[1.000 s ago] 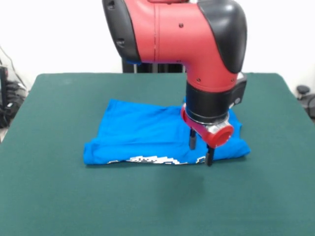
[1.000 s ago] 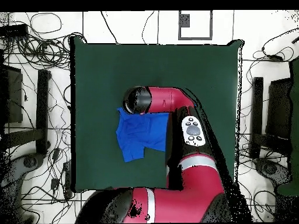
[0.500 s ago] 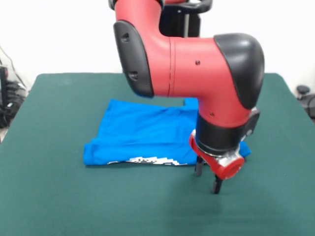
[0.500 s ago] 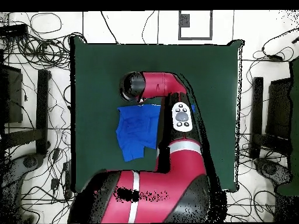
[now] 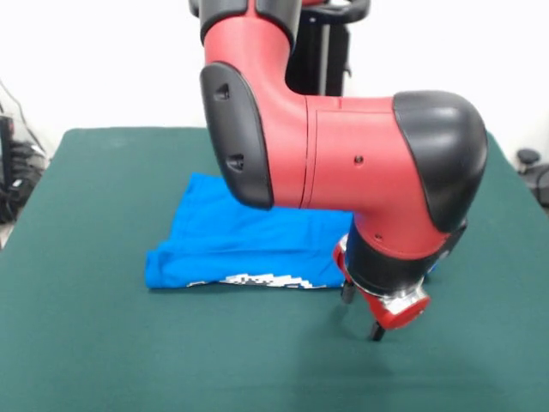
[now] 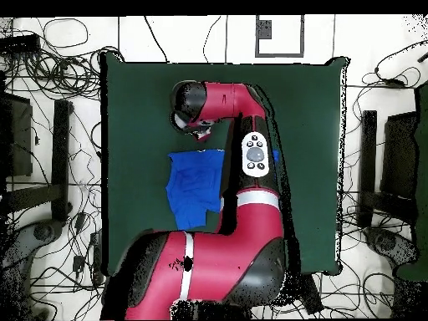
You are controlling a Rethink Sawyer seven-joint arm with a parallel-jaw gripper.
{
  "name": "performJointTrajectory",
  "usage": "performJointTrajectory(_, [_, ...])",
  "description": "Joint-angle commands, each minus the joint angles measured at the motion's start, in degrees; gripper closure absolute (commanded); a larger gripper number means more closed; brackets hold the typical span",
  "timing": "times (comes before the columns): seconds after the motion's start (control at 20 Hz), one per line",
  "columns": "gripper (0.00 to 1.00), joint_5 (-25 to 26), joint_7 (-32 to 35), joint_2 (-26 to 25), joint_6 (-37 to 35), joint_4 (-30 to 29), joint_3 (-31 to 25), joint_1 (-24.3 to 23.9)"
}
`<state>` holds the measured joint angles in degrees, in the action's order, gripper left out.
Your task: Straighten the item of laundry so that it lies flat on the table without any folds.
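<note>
The item of laundry (image 5: 236,236) is a bright blue T-shirt lying folded over on the green table (image 5: 94,343). A strip of white pixel graphic (image 5: 266,279) shows along its near edge. My gripper (image 5: 361,314) hangs just past the shirt's near right corner, over bare cloth, open with nothing between its fingers. The big red arm hides the shirt's right part. In the overhead view the shirt (image 6: 192,185) lies left of the arm and the gripper's red end shows from under the wrist (image 6: 191,104).
Beyond the table edges (image 6: 338,167) the floor is strewn with cables (image 6: 58,75), with dark stands (image 6: 60,150) on both sides. A framed square (image 6: 279,37) lies beyond the table's top edge.
My gripper has moved from above the shirt's right part to just past its near edge, toward the front camera. The shirt lies as it did.
</note>
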<state>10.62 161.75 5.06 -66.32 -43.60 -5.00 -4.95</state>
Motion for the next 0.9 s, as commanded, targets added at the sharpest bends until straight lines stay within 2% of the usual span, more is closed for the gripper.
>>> performJointTrajectory(0.05, [0.00,1.29,-5.71,-4.97,1.75,6.56,-4.15,0.57])
performJointTrajectory(0.5, [0.00,1.11,-8.49,-3.51,1.40,5.42,-4.47,0.10])
performJointTrajectory(0.9, [0.00,2.59,-12.71,-3.12,0.08,8.20,-4.68,0.49])
